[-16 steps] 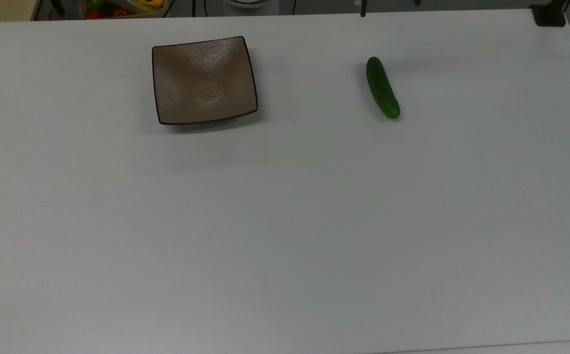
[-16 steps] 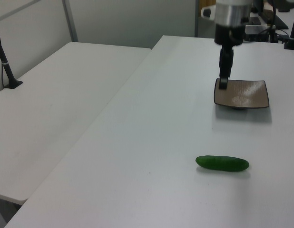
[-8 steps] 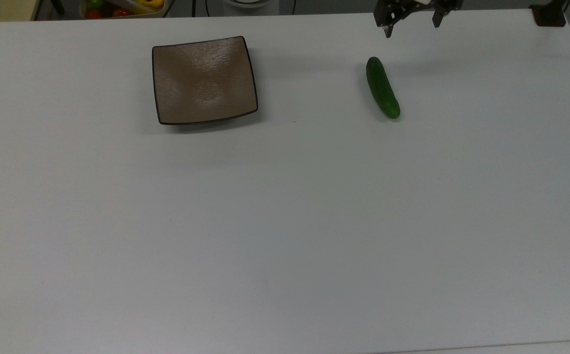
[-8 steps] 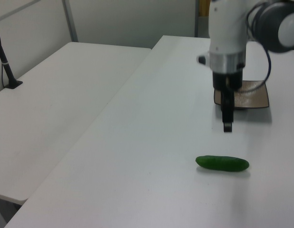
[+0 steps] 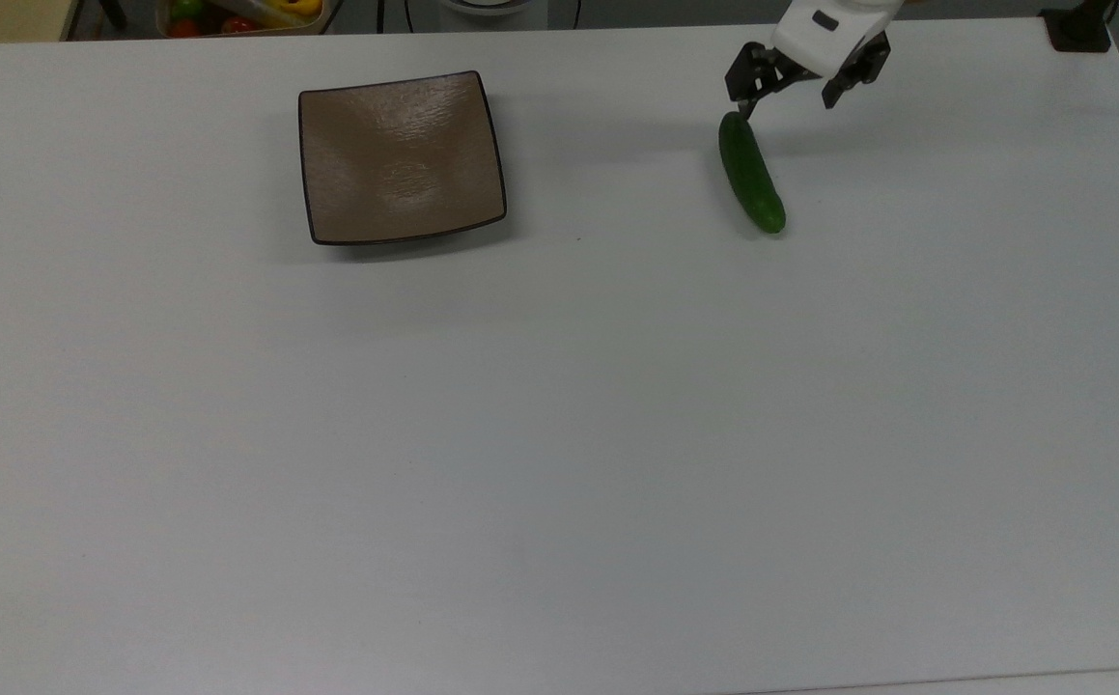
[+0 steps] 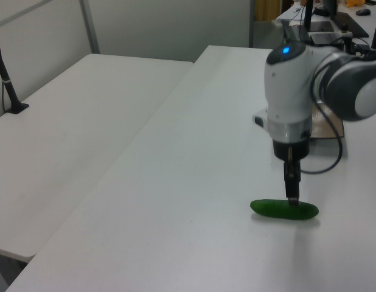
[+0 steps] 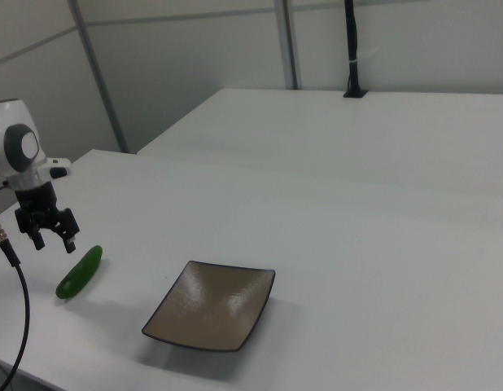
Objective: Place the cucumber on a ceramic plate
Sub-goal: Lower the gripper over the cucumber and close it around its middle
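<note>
Cucumber (image 5: 751, 172) lies flat on the white table (image 5: 559, 434), just under and a little ahead of the gripper (image 5: 789, 95), which hangs above the far end of it with its two dark fingers spread apart and nothing between them. From where the top view looks, one fingertip (image 5: 744, 109) sits right over the cucumber's upper end, while the other finger points at bare table on the top view's right. Whether that tip actually touches the green skin I cannot tell.

In the left view the gripper (image 6: 291, 193) comes straight down from the white wrist, and its dark tip meets the top of the cucumber (image 6: 284, 209) near the middle of its length as that camera sees it. In the right view the gripper (image 7: 50, 237) hovers clear above and to the right view's left of the cucumber (image 7: 79, 273), with a visible gap between the fingers.

Off to the side of the gripper, well apart from it and from the cucumber, the ceramic plate (image 5: 402, 157) rests with nothing on it; it sits toward the top view's left. In the right view the plate (image 7: 211, 305) is toward the right view's right of the gripper.
</note>
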